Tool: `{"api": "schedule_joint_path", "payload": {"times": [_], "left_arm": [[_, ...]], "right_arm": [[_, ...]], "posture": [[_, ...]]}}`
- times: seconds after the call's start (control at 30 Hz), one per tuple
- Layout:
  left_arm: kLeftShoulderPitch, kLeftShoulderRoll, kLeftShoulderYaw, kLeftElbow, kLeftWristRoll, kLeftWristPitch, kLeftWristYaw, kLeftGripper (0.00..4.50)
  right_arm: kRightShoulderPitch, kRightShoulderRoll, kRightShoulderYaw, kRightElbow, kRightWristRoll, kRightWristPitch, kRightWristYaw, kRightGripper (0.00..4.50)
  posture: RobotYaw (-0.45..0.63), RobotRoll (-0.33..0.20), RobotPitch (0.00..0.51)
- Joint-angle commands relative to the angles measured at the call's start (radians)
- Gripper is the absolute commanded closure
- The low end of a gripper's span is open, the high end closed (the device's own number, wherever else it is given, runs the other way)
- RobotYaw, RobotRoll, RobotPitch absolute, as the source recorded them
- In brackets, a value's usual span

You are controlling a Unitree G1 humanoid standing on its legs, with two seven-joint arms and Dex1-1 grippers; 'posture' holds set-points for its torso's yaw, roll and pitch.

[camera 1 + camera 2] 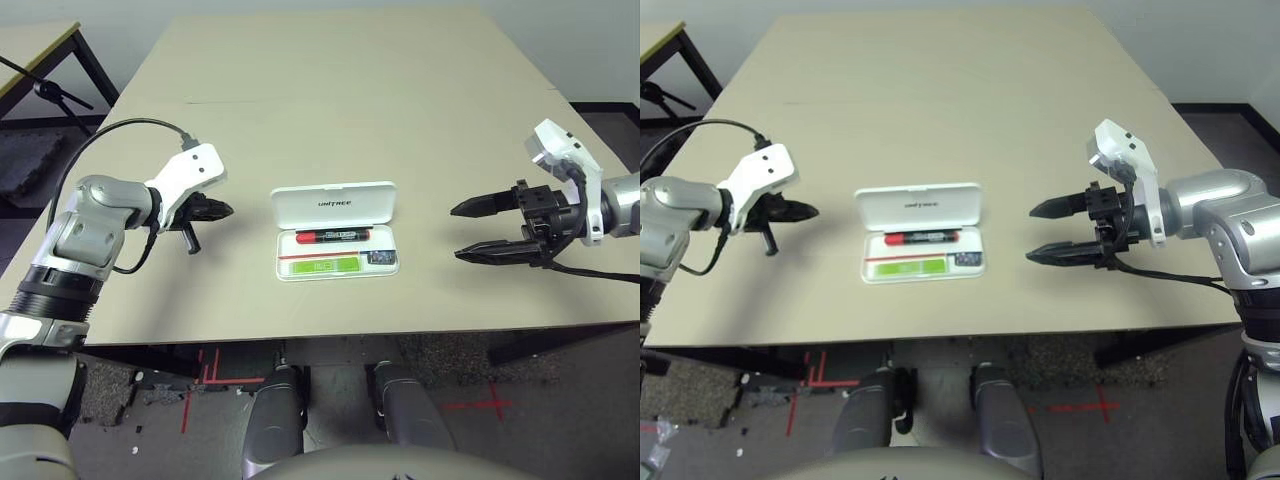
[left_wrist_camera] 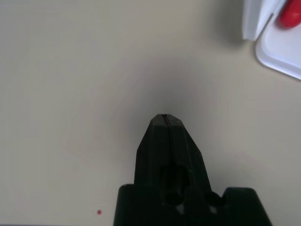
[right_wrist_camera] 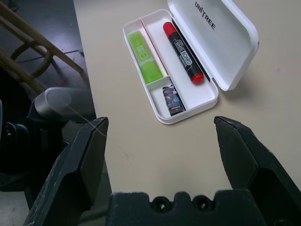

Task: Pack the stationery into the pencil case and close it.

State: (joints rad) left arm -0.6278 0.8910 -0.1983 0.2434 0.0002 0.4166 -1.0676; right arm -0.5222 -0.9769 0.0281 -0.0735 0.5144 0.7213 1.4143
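On the beige tabletop (image 1: 330, 120), the pencil case (image 1: 336, 207) lay open between both hands, stationery inside. Left hand (image 1: 212, 210) was clenched empty; right hand (image 1: 480, 229) spread. Closing well likely meant pushing the lid over evenly.

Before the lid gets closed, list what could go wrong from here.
1. The pencil case lies loose on the table; a one-sided push on its open lid could slide it rather than shut it.
2. The left gripper is shut and beside the case, so the case is not braced.
3. The red marker lies right by the hinge; if nudged up, it might block the lid.
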Motion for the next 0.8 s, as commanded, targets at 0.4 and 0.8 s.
{"api": "schedule_joint_path", "payload": {"times": [0.4,0.8], "left_arm": [[-0.075,-0.188,0.016,0.089,-0.003,-0.02,0.078,4.46],[-0.03,-0.219,0.03,-0.035,-0.126,0.011,-0.038,4.46]], "right_arm": [[0.001,0.001,0.013,-0.019,-0.002,-0.009,-0.012,0.0],[0.016,-0.004,0.01,-0.03,-0.002,-0.011,-0.023,0.0]], "posture": [[-0.09,0.0,0.092],[-0.1,0.0,0.092]]}}
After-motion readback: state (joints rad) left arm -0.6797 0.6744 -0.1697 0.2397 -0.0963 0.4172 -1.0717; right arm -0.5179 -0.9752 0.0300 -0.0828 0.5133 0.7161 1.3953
